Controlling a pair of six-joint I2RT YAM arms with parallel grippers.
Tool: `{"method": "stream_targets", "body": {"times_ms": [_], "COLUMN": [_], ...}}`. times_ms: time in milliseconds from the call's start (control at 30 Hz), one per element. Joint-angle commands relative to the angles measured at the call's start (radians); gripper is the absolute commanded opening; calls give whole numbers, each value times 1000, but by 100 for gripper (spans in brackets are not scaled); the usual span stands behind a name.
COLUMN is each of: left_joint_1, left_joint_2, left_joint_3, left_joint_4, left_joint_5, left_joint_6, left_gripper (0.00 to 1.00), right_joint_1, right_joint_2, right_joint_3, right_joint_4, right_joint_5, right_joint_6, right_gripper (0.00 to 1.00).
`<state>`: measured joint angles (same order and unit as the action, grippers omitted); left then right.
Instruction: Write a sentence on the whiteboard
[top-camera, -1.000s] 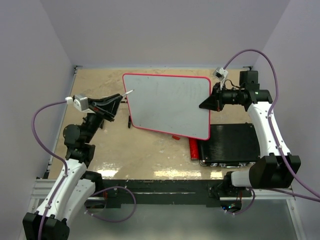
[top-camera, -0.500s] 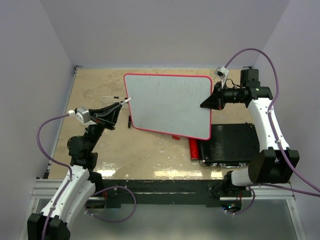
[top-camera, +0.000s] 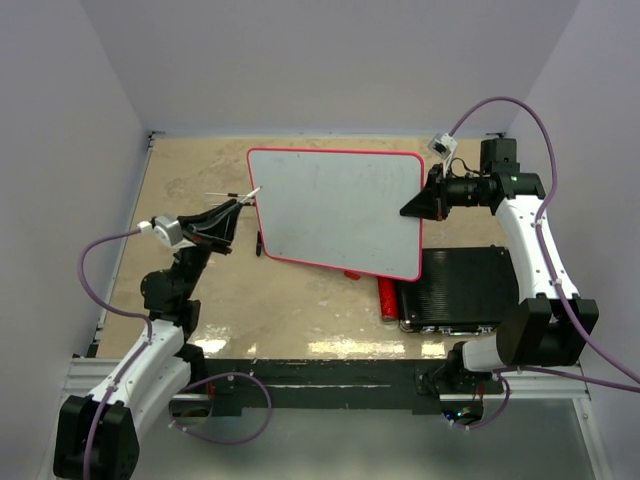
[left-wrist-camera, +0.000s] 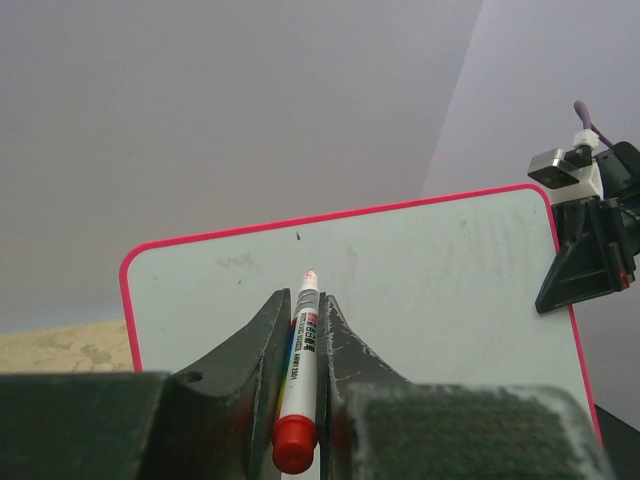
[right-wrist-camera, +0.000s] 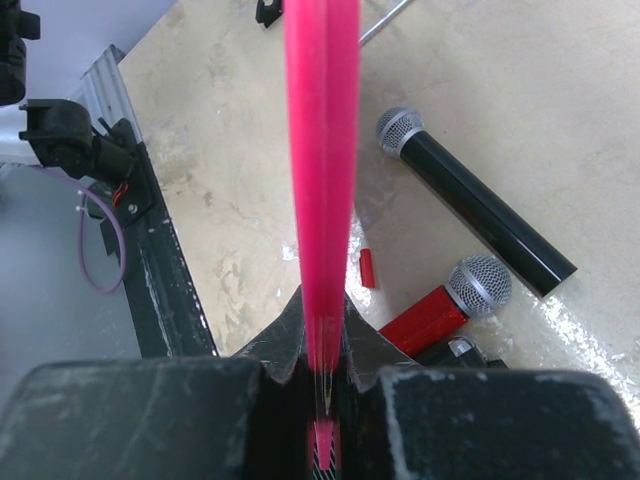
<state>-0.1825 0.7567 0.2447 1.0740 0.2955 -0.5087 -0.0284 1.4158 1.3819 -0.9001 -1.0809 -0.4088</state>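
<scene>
Because the whiteboard (top-camera: 335, 210) fills the middle of the overhead frame, it hides the tabletop (top-camera: 200, 170) beneath it and covers the upper left corner of the black ribbed case (top-camera: 460, 290) at lower right. The right gripper (top-camera: 405, 212) is clamped on the board's right edge. In the right wrist view that board shows only edge-on, as a blurred red strip (right-wrist-camera: 322, 120) rising from between the closed jaws to the top of the frame, so its face cannot be seen there.

The left gripper (top-camera: 240, 204) sits at centre left, pinched tight around a marker (left-wrist-camera: 300, 370) with a white barrel. The marker's red butt faces the wrist camera and its tip points at the board's upper left region. Whether the tip touches the surface cannot be told from either view. The print on the barrel is too small to read.

Any writing on the board is too faint to read. In the left wrist view only pale smudges (left-wrist-camera: 237, 262) and one small dark dot (left-wrist-camera: 299, 237) stand out, and the board's lower part is cut off behind the fingers.

To the right of the strip in the right wrist view lie a black microphone (right-wrist-camera: 470, 210), a red microphone (right-wrist-camera: 440, 310) partly hidden by the gripper body, and a small red cap (right-wrist-camera: 366, 268).
</scene>
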Motion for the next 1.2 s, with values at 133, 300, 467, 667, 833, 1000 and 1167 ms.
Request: {"method": "stream_targets", "body": {"times_ms": [133,300,467,667,833,1000,1167], "left_joint_1": [9,14,51,182,227,227,227], "left_joint_2": [39,58,105,223,268,250,274], "left_joint_3": [4,10,1,-36,-35,2,31], "left_joint_4": [118,87,164,411,423,310,293], "left_joint_5": [-30,-41,10,137,186,197,182], "left_joint_6": [27,29,-62,-290,-301,-254,-249], "left_gripper": [0,0,0,0,0,0,0], "right_joint_1": [7,10,15,18,18,19,21], "right_joint_2": [-31,-25,-11,-3,-9,-14,-9], "right_joint_3": [31,16,20,17,14,6,9], "right_joint_4": [-16,-16,-22,-22,-22,-16,-17], "right_joint_5": [-54,-54,-45,-42,-39,-40,-48], "right_joint_6": [-61,-74,-82,-88,-93,-91,-97], "right_gripper": [0,0,0,0,0,0,0]}}
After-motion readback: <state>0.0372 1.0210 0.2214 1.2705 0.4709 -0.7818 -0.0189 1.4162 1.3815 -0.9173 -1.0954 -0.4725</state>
